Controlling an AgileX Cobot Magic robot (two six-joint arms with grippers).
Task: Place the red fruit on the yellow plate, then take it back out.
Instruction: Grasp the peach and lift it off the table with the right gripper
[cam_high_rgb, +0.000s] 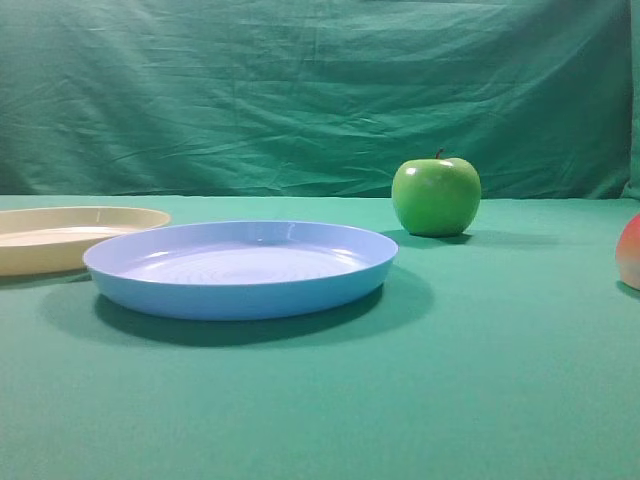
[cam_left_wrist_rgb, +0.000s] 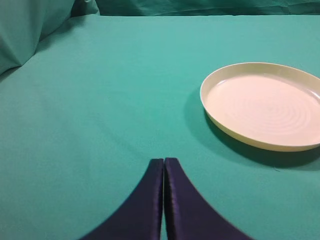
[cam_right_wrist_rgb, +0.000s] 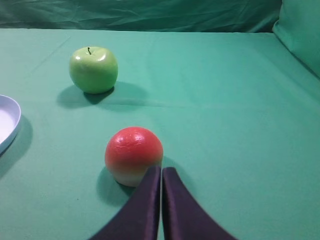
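Nothing is done yet: the red fruit (cam_right_wrist_rgb: 133, 155) sits low-centre before my closed, empty right gripper (cam_right_wrist_rgb: 161, 172), the yellow plate (cam_left_wrist_rgb: 265, 107) (right of frame) bare, my left gripper (cam_left_wrist_rgb: 164, 165) closed too.

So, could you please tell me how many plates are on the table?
2: the yellow plate at the left edge and the blue plate just right of it; none appears hidden.

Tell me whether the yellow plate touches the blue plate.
Cannot tell. In the high view the blue plate overlaps the yellow plate, hiding any gap; no other view shows both.
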